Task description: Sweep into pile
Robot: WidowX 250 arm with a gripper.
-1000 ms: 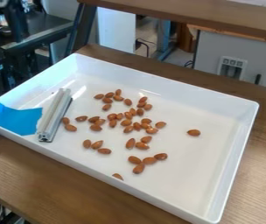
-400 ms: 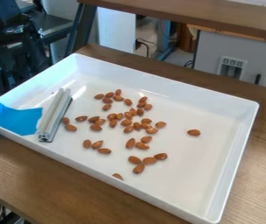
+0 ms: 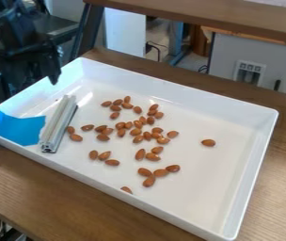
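The black gripper (image 3: 37, 52) hangs at the upper left, over the back-left edge of the white tray (image 3: 199, 101) and above the metal bar. Many brown almonds (image 3: 137, 132) lie scattered across the tray's middle. A single almond (image 3: 208, 142) rests apart on the right, and another almond (image 3: 126, 189) is partly hidden by the front wall. Toward the tray's left end the silvery bar (image 3: 59, 124) lies at a slant, touching nothing of the gripper.
Blue tape or sheet (image 3: 19, 129) covers the tray's left corner, next to the bar. High tray walls surround the almonds. The tray stands on a wooden table (image 3: 64, 200), with a wooden shelf edge (image 3: 208, 18) behind.
The arm and gripper have come down and to the right from the top left, to the tray's back-left edge. The bar and almonds have not moved.
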